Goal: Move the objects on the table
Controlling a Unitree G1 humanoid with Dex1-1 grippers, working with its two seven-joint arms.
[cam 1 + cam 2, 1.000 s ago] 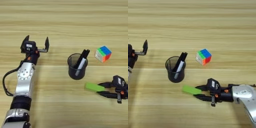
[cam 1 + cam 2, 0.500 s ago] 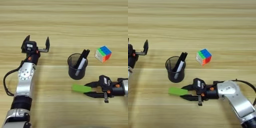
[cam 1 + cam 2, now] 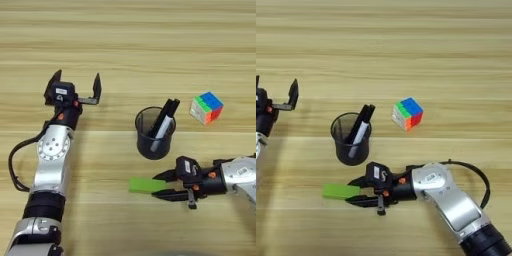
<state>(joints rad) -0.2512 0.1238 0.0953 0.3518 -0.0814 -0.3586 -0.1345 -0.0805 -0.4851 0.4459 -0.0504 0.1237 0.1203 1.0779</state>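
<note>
Gripping the flat green block [image 3: 146,185] by its right end, the right gripper [image 3: 164,185] handles a seemingly light, stiff slab near the cup [image 3: 155,133]; the left gripper [image 3: 73,85] idles open, far left.

Green block [image 3: 146,185] flat on table [image 3: 128,45], end between right gripper's fingers [image 3: 163,175]; cup [image 3: 155,133] with two markers [image 3: 164,119] just beyond them; cube [image 3: 206,107] farther off.

Left gripper [image 3: 276,97]: cut by left edge of the right eye view, one finger only. Right arm runs off right edge of the left eye view. Markers [image 3: 163,121]: lower ends dim behind dark cup [image 3: 154,134] wall. Green block [image 3: 146,185]: right end hidden between right gripper [image 3: 161,185] fingers; contact unclear.
</note>
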